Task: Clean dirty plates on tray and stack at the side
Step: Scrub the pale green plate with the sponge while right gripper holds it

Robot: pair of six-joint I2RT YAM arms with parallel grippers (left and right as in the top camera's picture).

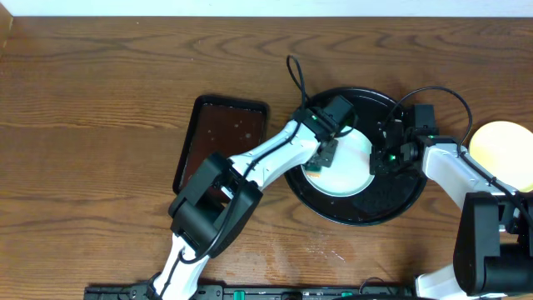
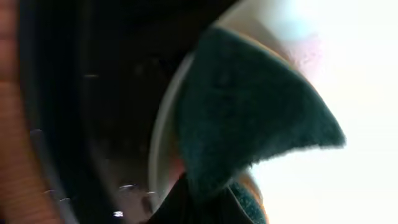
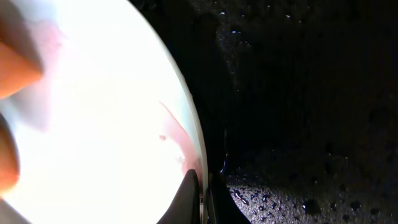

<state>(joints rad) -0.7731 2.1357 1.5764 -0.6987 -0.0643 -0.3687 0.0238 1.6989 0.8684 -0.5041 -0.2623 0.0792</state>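
Note:
A pale mint-white plate (image 1: 346,167) lies in the round black tray (image 1: 366,210). My left gripper (image 1: 325,154) is shut on a dark green sponge (image 2: 249,112) and presses it on the plate's left part (image 2: 354,74). My right gripper (image 3: 202,190) is shut on the plate's right rim (image 3: 93,112), one finger on each side of the rim. A pale red smear (image 3: 177,134) runs near that rim. A pale yellow plate (image 1: 500,146) lies on the table at the far right, outside the tray. I see no other mint-white plate.
A smaller rectangular dark brown tray (image 1: 221,133) lies left of the black tray, partly under my left arm. The black tray's floor (image 3: 298,93) is wet with droplets. The right arm's base stands at the lower right.

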